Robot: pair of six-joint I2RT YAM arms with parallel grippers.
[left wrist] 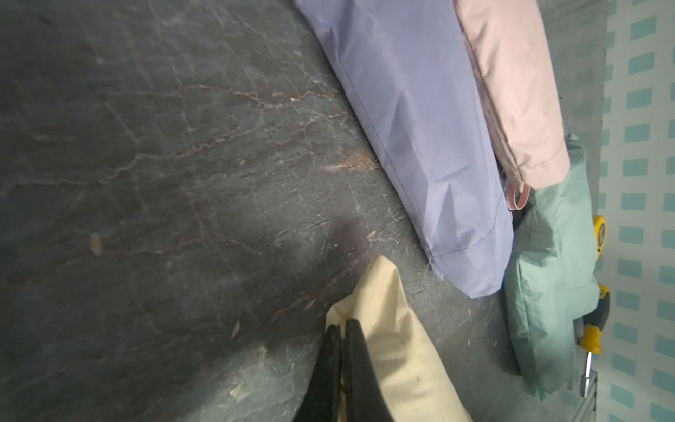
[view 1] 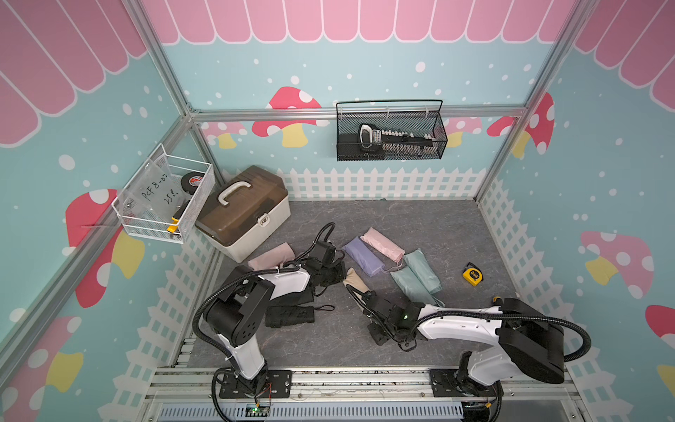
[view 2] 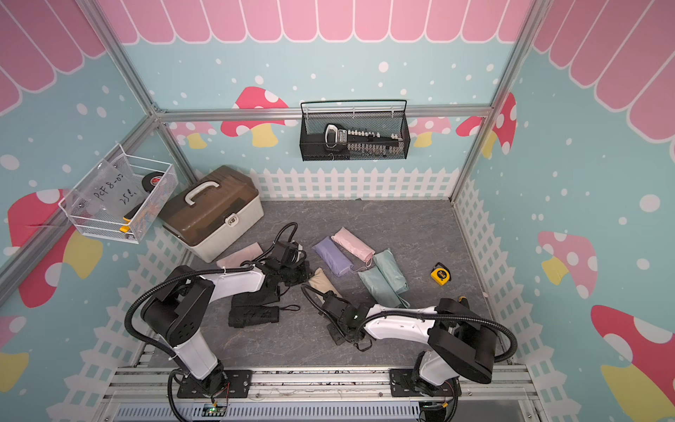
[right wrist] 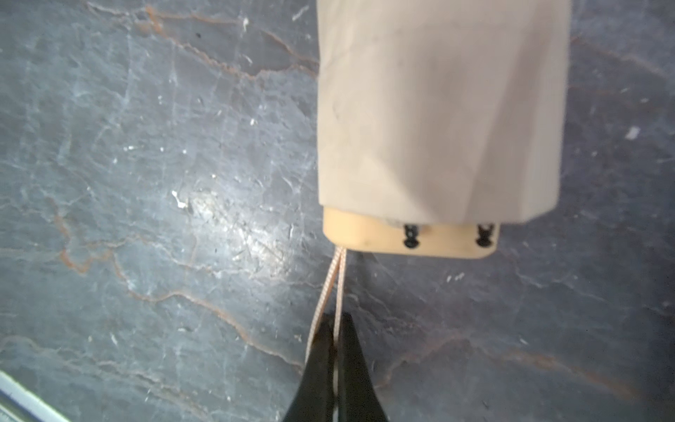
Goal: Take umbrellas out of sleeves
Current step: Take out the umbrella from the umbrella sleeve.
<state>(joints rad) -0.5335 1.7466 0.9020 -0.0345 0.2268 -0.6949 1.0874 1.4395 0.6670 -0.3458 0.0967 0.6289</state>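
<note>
The beige sleeve [view 1: 356, 279] lies slanted in the middle of the surface [view 1: 420, 226], between the two arms. The left gripper [left wrist: 339, 325] is at its far-left end, and its jaws are clenched on a fold of the beige cloth there. The right gripper [right wrist: 338, 318] is at the near-right end, where the mouth of the sleeve is. From this mouth the handle [right wrist: 365, 234] of the beige umbrella [right wrist: 449, 243] sticks out only a little; the rest of it is hidden inside. The jaws of the right gripper are pressed together on the thin loop [right wrist: 334, 281] that comes from the handle, and the loop is stretched straight between them. Just beyond the beige sleeve, to the right, lies a lilac sleeve [view 1: 363, 255], with a pink sleeve [view 1: 381, 243] touching its right side. Two mint sleeves [view 1: 423, 270] lie side by side, nearer and further right. All four look filled. A black umbrella [view 1: 290, 316], out of its sleeve, lies on the near left beside the left arm. A flat pink sleeve [view 1: 272, 255] lies on the far left, partly hidden by that arm.
</note>
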